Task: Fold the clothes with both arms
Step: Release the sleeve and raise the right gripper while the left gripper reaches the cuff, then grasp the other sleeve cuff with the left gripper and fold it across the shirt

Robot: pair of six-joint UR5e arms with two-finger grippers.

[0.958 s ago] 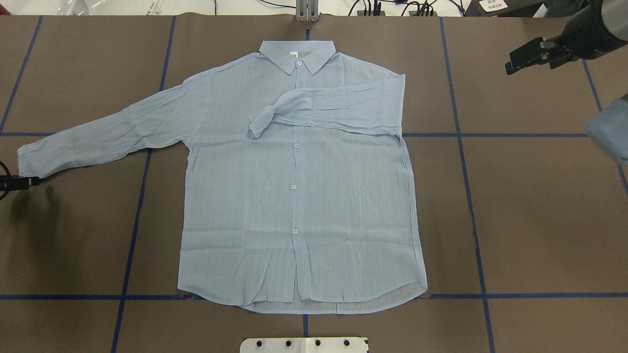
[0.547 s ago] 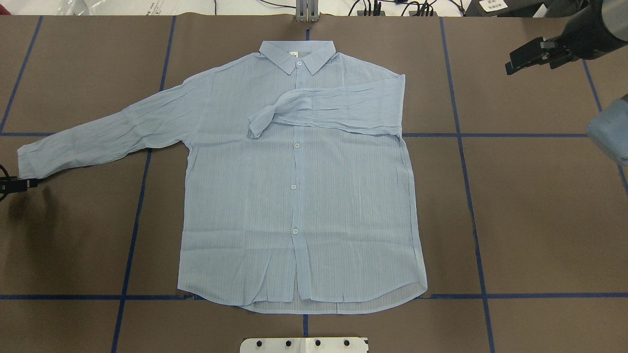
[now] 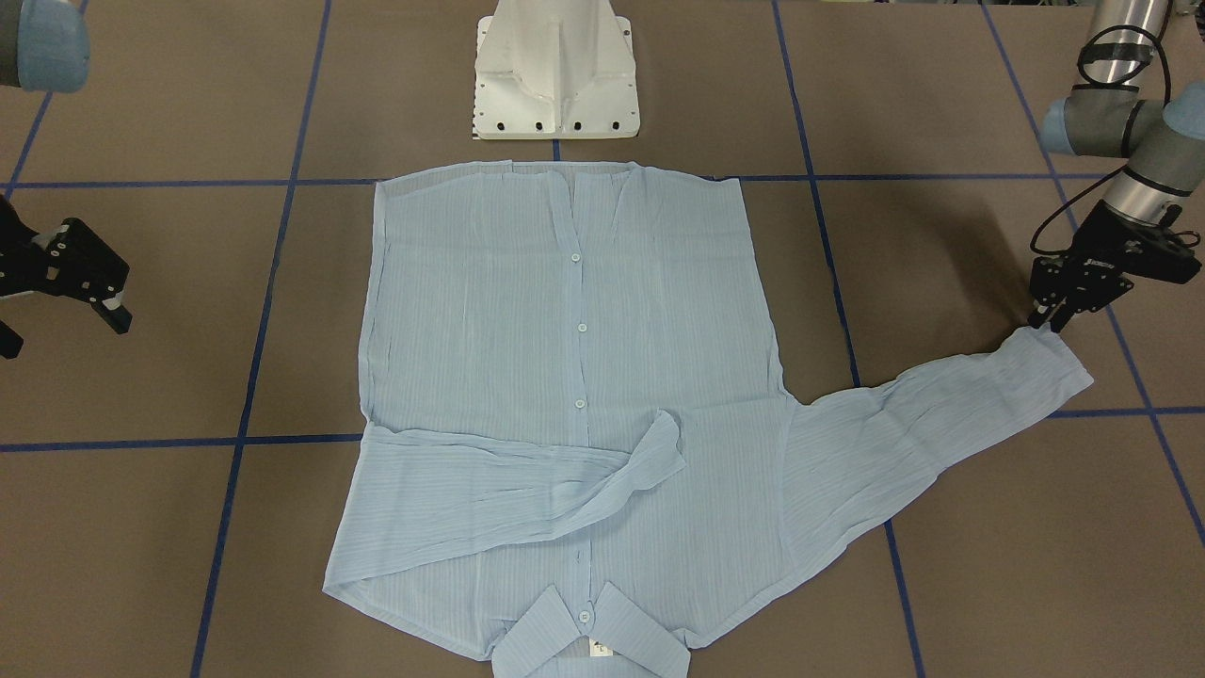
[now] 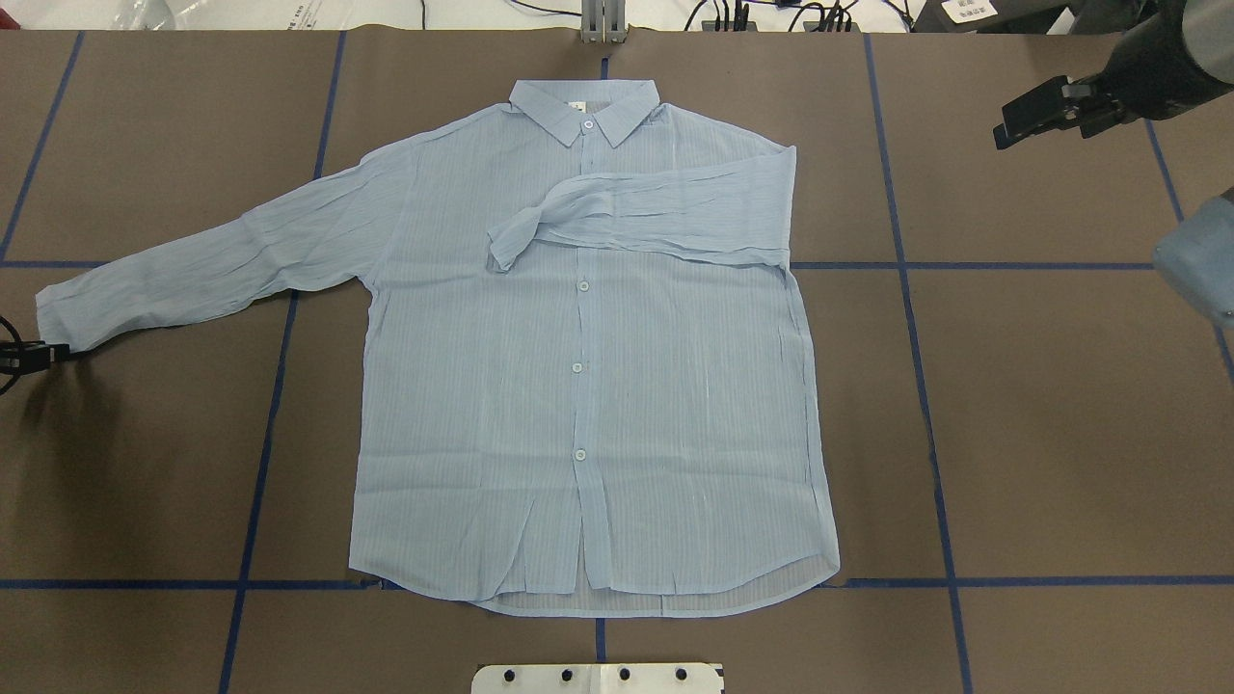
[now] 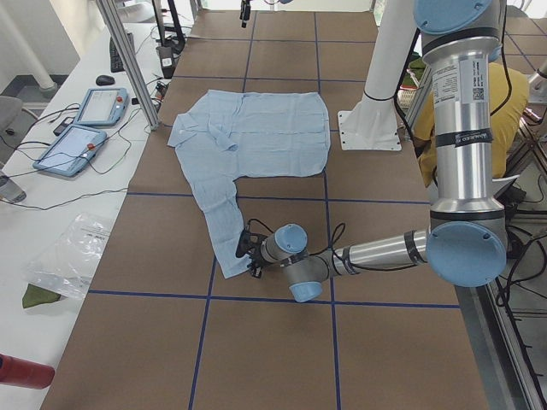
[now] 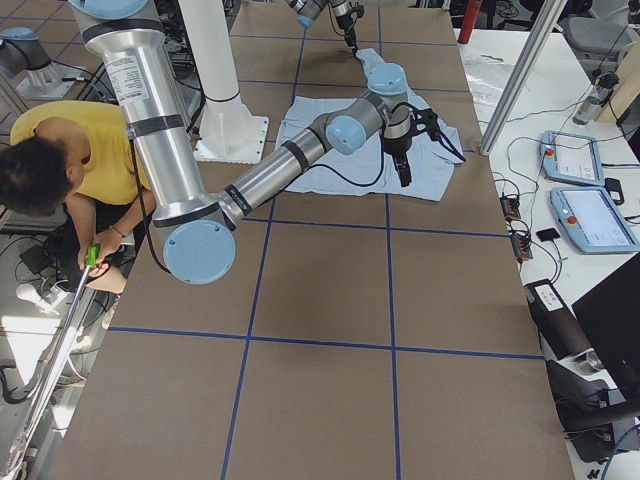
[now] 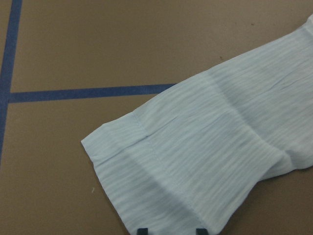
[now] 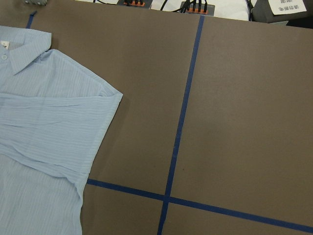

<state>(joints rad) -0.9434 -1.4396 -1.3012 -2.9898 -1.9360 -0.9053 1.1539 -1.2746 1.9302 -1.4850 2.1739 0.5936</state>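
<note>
The light-blue striped shirt (image 4: 588,386) lies flat and buttoned, collar at the far side. One sleeve is folded across the chest (image 4: 656,212). The other sleeve (image 4: 202,270) stretches out flat to the overhead view's left. My left gripper (image 4: 39,355) is low at that sleeve's cuff (image 3: 1050,363), also seen in the front view (image 3: 1047,320). In the left wrist view its two fingertips (image 7: 142,230) stand apart at the cuff's edge (image 7: 161,196), closing. My right gripper (image 4: 1027,118) is open and empty, raised well off the shirt; it also shows in the front view (image 3: 61,330).
The white pedestal base (image 3: 555,75) stands at the shirt's hem side. Blue tape lines (image 4: 925,405) grid the brown table. A side bench with teach pendants (image 5: 85,128) runs along the far edge. A person in yellow (image 6: 70,150) sits behind the robot.
My left gripper has crept slightly toward the outstretched sleeve's cuff. The right gripper and the shirt have hardly moved.
</note>
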